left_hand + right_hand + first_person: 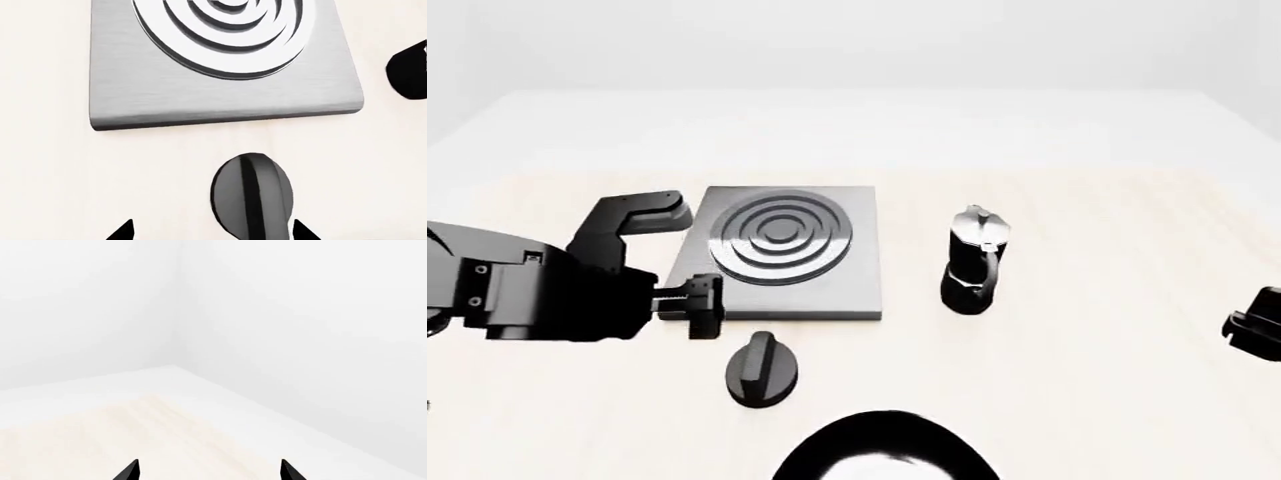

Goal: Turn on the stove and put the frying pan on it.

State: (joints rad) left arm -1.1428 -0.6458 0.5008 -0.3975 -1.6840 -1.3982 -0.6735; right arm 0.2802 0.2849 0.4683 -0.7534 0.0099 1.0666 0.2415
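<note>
Right now the stove (785,255) sits a little left of centre in the head view, a flat grey slab on the pale table (1094,380), its ringed burner (781,238) bare. Its black knob (761,369) lies on the table just in front of the slab, apart from it. The left gripper (701,305) hovers at the stove's front left corner, above and just left of the knob; in the left wrist view its two fingertips (123,232) stand well apart with the knob (252,195) between and beyond them, untouched. The frying pan (888,450) shows only as a dark rim at the bottom centre. A moka pot (974,262) stands upright right of the stove. The right gripper (210,471) looks out over bare table, fingertips spread.
</note>
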